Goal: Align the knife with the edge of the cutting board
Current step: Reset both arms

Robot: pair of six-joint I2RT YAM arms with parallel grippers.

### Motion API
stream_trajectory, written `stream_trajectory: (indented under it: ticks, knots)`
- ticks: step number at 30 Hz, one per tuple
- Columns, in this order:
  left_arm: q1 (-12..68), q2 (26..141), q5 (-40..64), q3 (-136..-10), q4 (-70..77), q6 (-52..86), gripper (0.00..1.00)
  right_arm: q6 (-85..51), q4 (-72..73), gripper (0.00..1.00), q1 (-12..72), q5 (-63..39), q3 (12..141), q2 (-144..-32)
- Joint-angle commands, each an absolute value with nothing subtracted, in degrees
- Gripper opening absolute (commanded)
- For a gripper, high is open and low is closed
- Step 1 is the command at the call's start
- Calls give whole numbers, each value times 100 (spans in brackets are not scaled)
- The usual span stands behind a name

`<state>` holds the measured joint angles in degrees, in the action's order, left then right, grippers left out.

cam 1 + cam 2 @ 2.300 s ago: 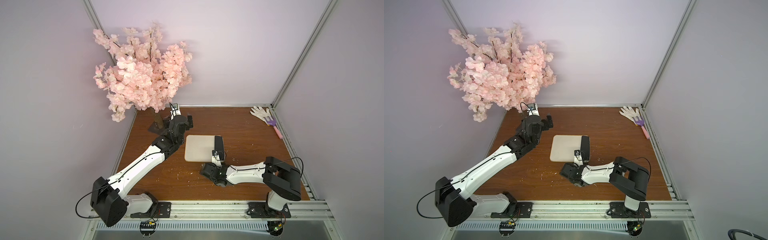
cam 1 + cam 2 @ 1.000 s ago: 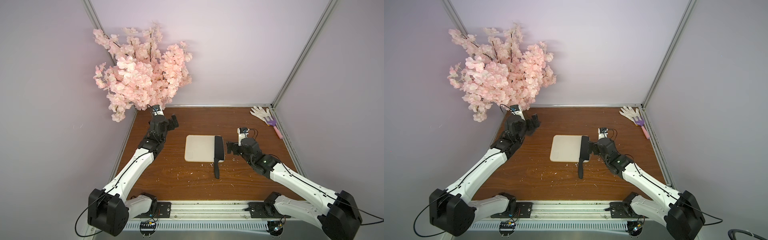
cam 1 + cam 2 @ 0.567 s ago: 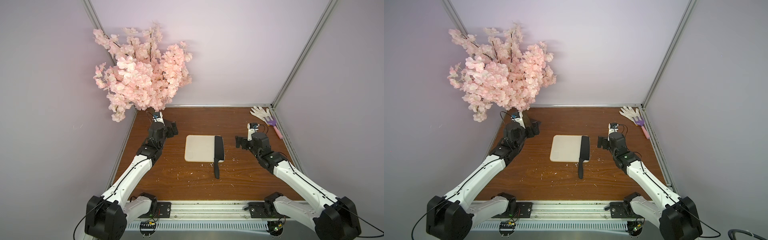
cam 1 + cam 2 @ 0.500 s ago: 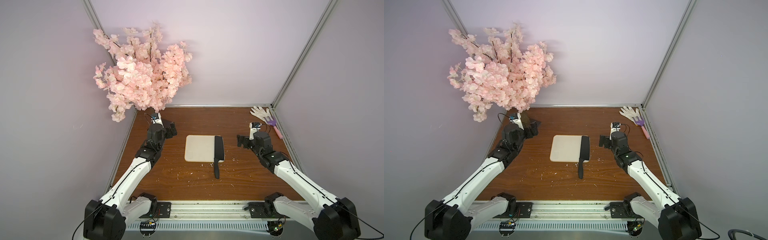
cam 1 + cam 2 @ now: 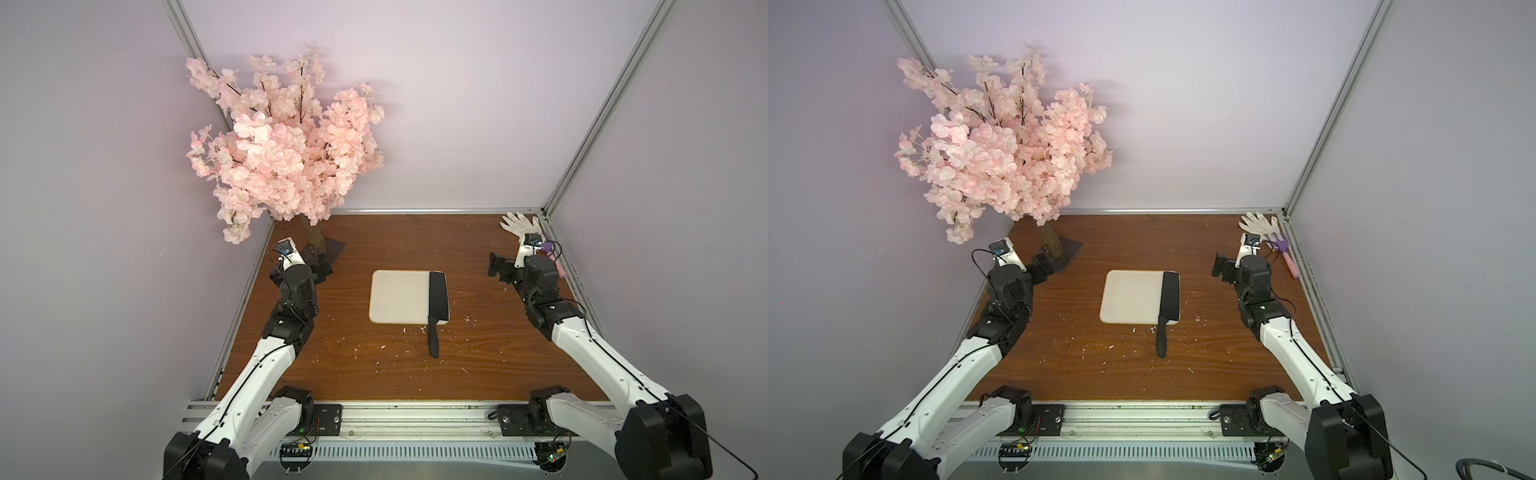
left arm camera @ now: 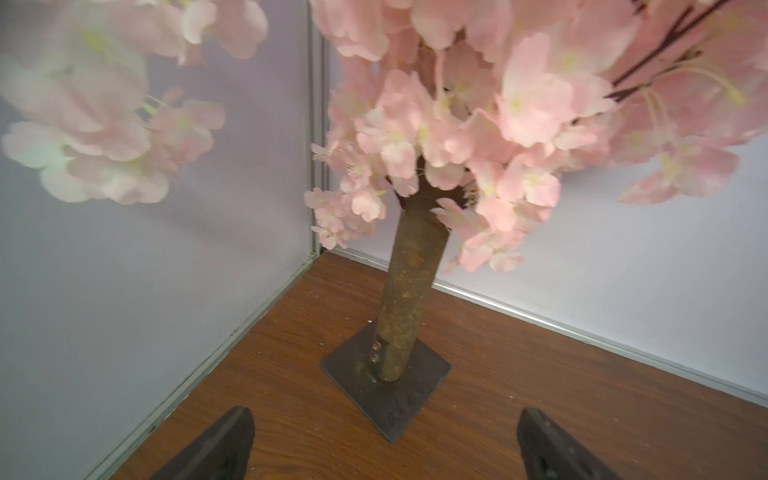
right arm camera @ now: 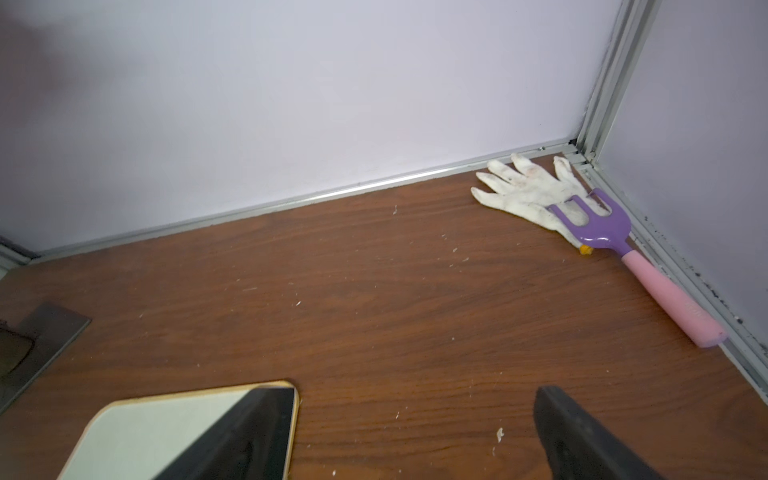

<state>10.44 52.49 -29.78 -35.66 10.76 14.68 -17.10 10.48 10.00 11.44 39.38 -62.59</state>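
the knife [image 5: 437,305] runs top-to-bottom on the right edge of the cutting board [image 5: 397,301]; right gripper [image 5: 496,269], spread empty upper right, seems nearer

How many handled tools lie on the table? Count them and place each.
2. The knife lies along the cutting board's right edge, handle overhanging its near side; the toy rake lies in the far right corner, tines on a white glove. None appears hidden.

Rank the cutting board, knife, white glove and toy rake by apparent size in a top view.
1. cutting board, largest.
2. knife, longer but much narrower.
3. white glove and toy rake: look alike, both farther from the camera, so unranked.
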Motion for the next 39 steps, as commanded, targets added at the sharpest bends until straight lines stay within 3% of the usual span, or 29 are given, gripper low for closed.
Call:
stream_trajectory:
  ticks: [1,6,12,21,28,39]
  knots:
    - [761,5243,-3619,-3539,1121,1823,100,-1571,1892,99,752,1211,3732,-6234]
    - [577,5216,-3996,-3193,1522,2077,100,-1668,2280,99,328,1207,3463,-6352]
    - [475,5379,-3968,-2712,2457,1407,100,-1460,3343,99,246,1254,2907,-6385]
    - [447,6024,-2687,-2363,3709,-36,99,-1088,4598,100,249,1354,2235,-6729]
    - [4,6207,-1460,-2168,4096,-32,99,-737,5265,99,249,1683,1725,-6675]
    - [-77,6804,-436,-1945,4645,2,99,-536,5696,100,246,1682,1335,-6772]
